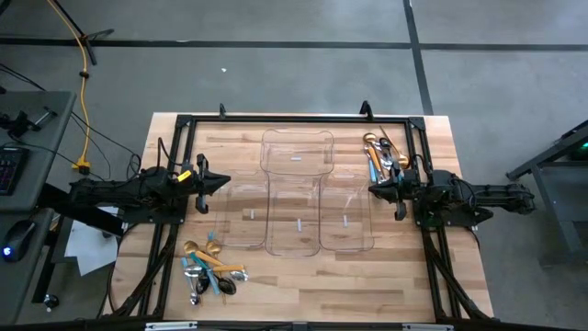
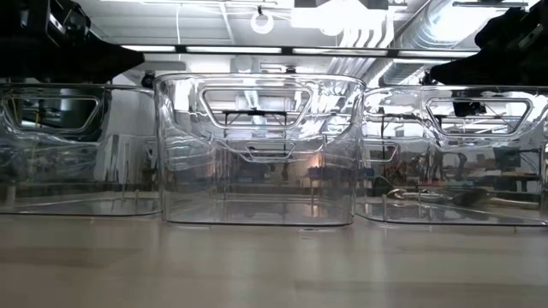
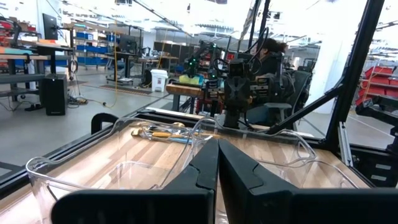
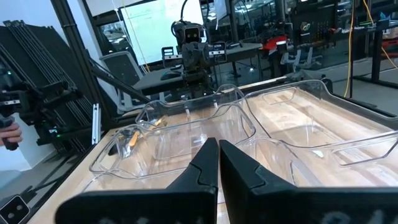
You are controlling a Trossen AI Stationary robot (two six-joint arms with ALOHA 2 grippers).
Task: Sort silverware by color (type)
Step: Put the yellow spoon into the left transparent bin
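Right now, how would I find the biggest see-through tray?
Look at the wooden table from above: clear trays sit in a cluster at its middle, between the two arms. The biggest tray is the middle one. It reaches farther toward the table's far edge than its neighbours on either side.

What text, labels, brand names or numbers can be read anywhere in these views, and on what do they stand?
None can be read.
Clear trays: no label or marking visible.
Silverware piles: no stamp or brand visible.
Whiteboard in the room, right wrist view: faint writing, too small to read.
Left gripper and right gripper, both shut: no lettering visible.
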